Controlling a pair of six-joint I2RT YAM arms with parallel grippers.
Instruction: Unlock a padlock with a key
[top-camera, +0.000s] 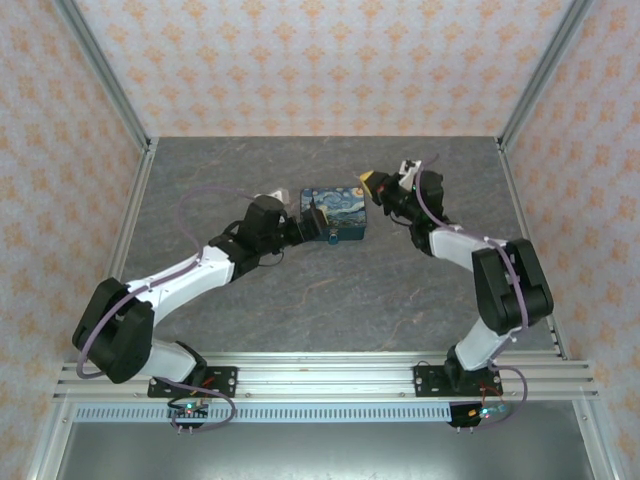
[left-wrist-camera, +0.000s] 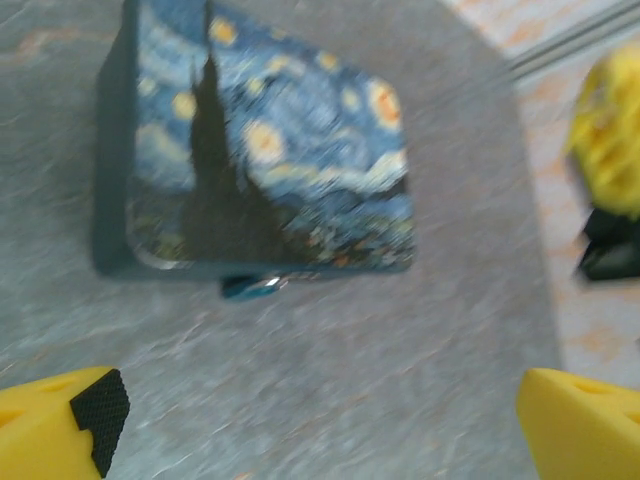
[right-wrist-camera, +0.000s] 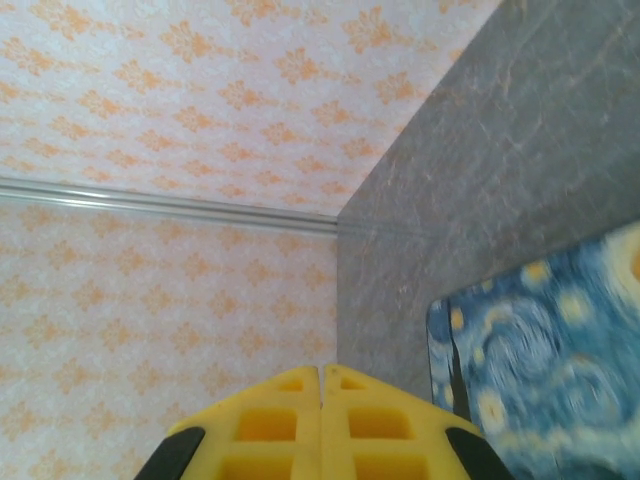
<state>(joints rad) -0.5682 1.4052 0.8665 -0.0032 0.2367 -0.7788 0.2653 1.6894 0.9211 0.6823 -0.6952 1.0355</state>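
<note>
A dark blue starry-night tin (top-camera: 336, 216) lies flat in the middle of the grey table (top-camera: 330, 300). My left gripper (top-camera: 304, 231) sits at the tin's left side, open, with nothing between its yellow fingers (left-wrist-camera: 60, 420); the tin (left-wrist-camera: 270, 160) lies ahead of it. A small teal padlock with a bright glint (left-wrist-camera: 250, 287) sticks out at the tin's near edge. I cannot make out the key. My right gripper (top-camera: 373, 182) hovers by the tin's far right corner, shut, with nothing seen between its fingers; in its own view it (right-wrist-camera: 321, 375) points at the wall beside the tin (right-wrist-camera: 560, 370).
Patterned walls (top-camera: 300, 60) close in the table on three sides, with metal posts (top-camera: 105, 70) at the back corners. The right gripper's yellow tip (left-wrist-camera: 610, 130) shows at the right edge of the left wrist view. A rail (top-camera: 320, 375) runs along the near edge.
</note>
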